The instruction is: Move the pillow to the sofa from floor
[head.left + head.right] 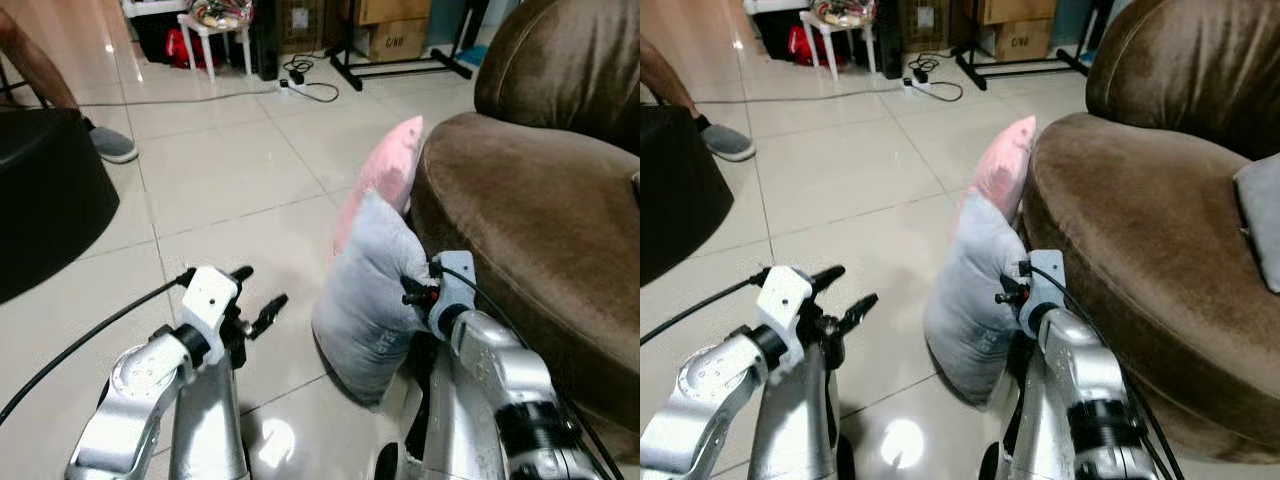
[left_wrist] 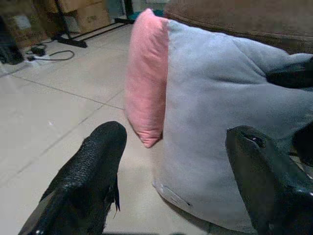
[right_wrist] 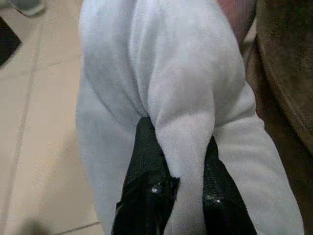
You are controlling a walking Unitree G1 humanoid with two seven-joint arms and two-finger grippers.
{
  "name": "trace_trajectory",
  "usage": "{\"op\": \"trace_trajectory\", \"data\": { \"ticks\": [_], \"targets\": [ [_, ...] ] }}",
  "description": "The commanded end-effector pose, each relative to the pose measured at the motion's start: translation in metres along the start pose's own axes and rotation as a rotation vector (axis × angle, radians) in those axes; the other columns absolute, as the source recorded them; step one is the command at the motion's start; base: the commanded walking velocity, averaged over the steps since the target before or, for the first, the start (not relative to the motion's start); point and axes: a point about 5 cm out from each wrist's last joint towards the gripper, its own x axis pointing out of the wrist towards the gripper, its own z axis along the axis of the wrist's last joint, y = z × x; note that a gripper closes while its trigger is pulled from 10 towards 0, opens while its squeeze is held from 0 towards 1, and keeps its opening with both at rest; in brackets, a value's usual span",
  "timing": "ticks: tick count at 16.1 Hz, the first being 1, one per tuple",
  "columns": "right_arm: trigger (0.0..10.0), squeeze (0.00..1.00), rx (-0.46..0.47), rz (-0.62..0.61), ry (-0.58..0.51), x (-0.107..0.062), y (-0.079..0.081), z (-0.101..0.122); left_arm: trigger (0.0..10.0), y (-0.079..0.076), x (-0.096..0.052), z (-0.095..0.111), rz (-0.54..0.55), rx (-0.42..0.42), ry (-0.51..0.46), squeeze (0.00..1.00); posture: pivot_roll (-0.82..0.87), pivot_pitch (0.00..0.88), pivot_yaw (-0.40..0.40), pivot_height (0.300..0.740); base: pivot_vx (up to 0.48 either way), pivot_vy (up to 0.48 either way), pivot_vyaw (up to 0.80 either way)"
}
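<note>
1. The grey pillow stands on edge on the tiled floor, in the lower middle of the head views, leaning against the front of the brown sofa. Its fabric is pale grey, soft and plump, with creases where it is squeezed, and a small tag shows near its bottom seam in the left wrist view.
2. A pink pillow stands just behind it, also on edge against the sofa and touching the grey one.
3. The right gripper is at the lower centre-right of the head views, at the pillow's sofa-side edge. Its two black fingers are clenched on a thick fold of the grey fabric, which bulges up between them in the right wrist view.
4. The left gripper hovers at the lower left of the frame, near the pillow's floor side but apart from it. Its fingers are spread wide and hold nothing.
5. Another grey cushion lies on the sofa seat at the right edge of the right eye view.
6. At the upper left a person's shoe rests on the floor beside a dark object.
</note>
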Motion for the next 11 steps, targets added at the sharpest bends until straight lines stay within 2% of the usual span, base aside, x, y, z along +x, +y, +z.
{"op": "trace_trajectory", "data": {
  "ticks": [1,2,4,5,6,7,9,10,11],
  "targets": [
    [0.0,0.00,0.046,0.014,-0.013,-0.006,0.002,0.004,10.0,0.002,0.001,0.004,0.023,0.014,-0.014,0.00,0.01,0.000,-0.018,0.346,0.000,0.000,0.00],
    [0.0,0.00,0.055,0.020,-0.023,-0.009,0.003,0.006,10.0,0.002,0.001,0.004,0.028,0.012,-0.017,0.00,0.01,0.000,-0.018,0.346,0.000,0.000,0.00],
    [0.0,0.00,0.146,0.050,-0.140,-0.022,0.008,0.036,10.0,0.005,0.000,0.007,0.065,0.029,-0.037,0.00,0.01,0.000,-0.018,0.346,0.000,0.000,0.00],
    [0.0,0.00,0.227,0.072,-0.264,-0.032,0.009,0.069,10.0,0.010,0.000,0.013,0.102,0.071,-0.085,0.00,0.01,0.000,-0.013,0.346,0.000,0.000,0.00],
    [0.0,0.00,0.268,0.083,-0.398,-0.043,0.004,0.104,10.0,0.013,0.001,0.016,0.118,0.070,-0.097,0.00,0.01,0.000,-0.010,0.346,0.000,0.000,0.00],
    [0.0,0.00,0.278,0.079,-0.451,-0.048,0.000,0.118,10.0,0.014,0.002,0.017,0.122,0.063,-0.094,0.00,0.01,0.000,-0.010,0.346,0.000,0.000,0.00],
    [0.0,0.00,0.264,0.036,-0.692,-0.080,-0.021,0.182,10.0,0.014,0.004,0.022,0.128,0.065,-0.102,0.00,0.01,0.000,-0.013,0.346,0.000,0.000,0.00],
    [0.0,0.00,0.262,0.024,-0.739,-0.088,-0.025,0.194,10.0,0.013,0.004,0.023,0.130,0.065,-0.105,0.00,0.01,0.000,-0.014,0.346,0.000,0.000,0.00],
    [0.0,0.00,0.265,-0.015,-0.857,-0.112,-0.039,0.222,10.0,0.013,0.005,0.026,0.136,0.066,-0.116,0.00,0.01,0.000,-0.020,0.346,0.000,0.000,0.00]
  ]
}}
